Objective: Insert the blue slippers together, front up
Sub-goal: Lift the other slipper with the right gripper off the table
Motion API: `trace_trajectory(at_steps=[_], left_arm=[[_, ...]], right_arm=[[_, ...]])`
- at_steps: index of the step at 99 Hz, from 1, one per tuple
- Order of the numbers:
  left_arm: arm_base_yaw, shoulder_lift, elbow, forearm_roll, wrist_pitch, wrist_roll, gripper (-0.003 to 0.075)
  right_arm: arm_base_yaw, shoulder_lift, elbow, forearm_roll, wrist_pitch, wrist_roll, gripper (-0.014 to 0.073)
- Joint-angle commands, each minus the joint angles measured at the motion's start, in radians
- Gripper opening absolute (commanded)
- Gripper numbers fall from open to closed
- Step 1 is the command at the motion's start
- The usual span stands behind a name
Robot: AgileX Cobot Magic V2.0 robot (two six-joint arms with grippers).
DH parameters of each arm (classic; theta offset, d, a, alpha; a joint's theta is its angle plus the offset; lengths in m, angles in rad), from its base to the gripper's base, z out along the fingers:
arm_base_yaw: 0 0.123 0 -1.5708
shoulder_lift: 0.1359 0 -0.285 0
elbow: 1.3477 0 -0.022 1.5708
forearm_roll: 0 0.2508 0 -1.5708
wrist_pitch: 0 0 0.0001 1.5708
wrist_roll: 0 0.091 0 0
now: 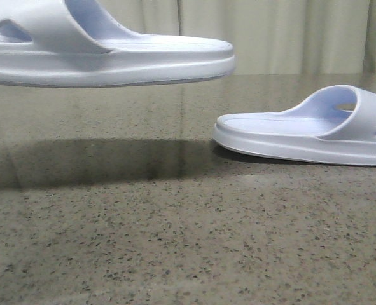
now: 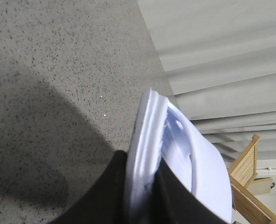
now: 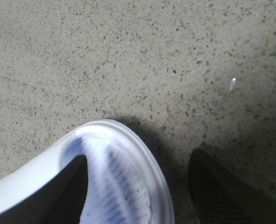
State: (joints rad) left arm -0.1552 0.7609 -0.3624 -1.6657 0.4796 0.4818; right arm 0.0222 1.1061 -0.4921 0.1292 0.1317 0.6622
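Your left hand (image 2: 142,196) pinches one slipper (image 1: 105,54) clear above the desk (image 1: 175,241); your right hand (image 3: 138,191) is spread around the other slipper (image 1: 308,130), which lies flat.

one slipper (image 1: 105,54) lifted, other slipper (image 1: 315,130) on table (image 1: 175,241)

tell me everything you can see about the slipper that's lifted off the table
The lifted slipper is very pale blue, almost white, and looks like moulded rubber, with a wide strap, a triangular side hole and a thick sole. It hangs roughly level above the speckled table, one end pointing toward the other slipper, which lies flat, apart from it. A dark shadow lies below it. In the left wrist view the left pincer is clamped on its sole edge, one black finger on each side.
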Motion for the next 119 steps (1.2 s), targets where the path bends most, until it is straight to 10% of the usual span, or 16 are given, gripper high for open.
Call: trace_trajectory(at_steps=[1, 77, 106, 119], left_arm=[[-0.002, -0.002, -0.036, -0.036, 0.021, 0.000, 0.0016], [-0.002, -0.002, -0.036, -0.036, 0.021, 0.000, 0.0016], [-0.002, -0.002, -0.036, -0.036, 0.021, 0.000, 0.0016], [-0.002, -0.002, -0.036, -0.036, 0.021, 0.000, 0.0016]], right_arm=[[-0.005, -0.011, -0.005, 0.007, -0.043, -0.001, 0.0402], [0.019, -0.011, -0.001, 0.011, -0.078, -0.001, 0.0215], [0.019, -0.011, -0.001, 0.011, -0.132, -0.001, -0.0106], [0.019, -0.011, -0.001, 0.011, -0.198, -0.001, -0.0107]])
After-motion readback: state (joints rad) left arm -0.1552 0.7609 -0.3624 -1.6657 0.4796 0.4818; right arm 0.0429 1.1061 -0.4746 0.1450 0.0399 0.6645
